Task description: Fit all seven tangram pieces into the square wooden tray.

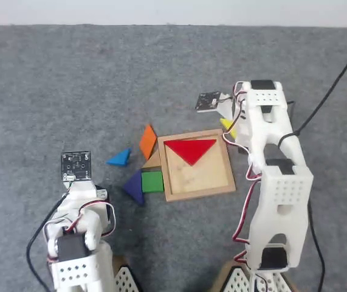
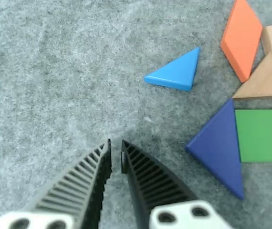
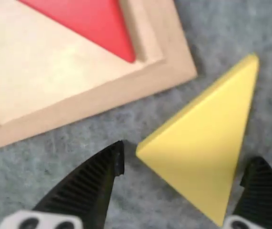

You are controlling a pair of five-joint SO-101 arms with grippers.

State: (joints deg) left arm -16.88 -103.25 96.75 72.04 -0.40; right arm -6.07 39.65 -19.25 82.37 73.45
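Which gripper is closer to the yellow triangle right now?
Right. The right gripper is open, straddling the yellow triangle beside the wooden tray. The left gripper sits over the carpet on the tray's left side, near the small blue triangle.

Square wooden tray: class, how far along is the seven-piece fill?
Done: red triangle in the square wooden tray. In hand: yellow triangle between the right arm's open jaws, on the carpet. Left outside: light-blue triangle, orange parallelogram, tan wooden triangle, dark-blue triangle, green square.

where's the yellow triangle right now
The yellow triangle lies on the grey mat just outside the wooden tray corner, between the right gripper open fingers; in the high view it sits off the tray's far right corner.
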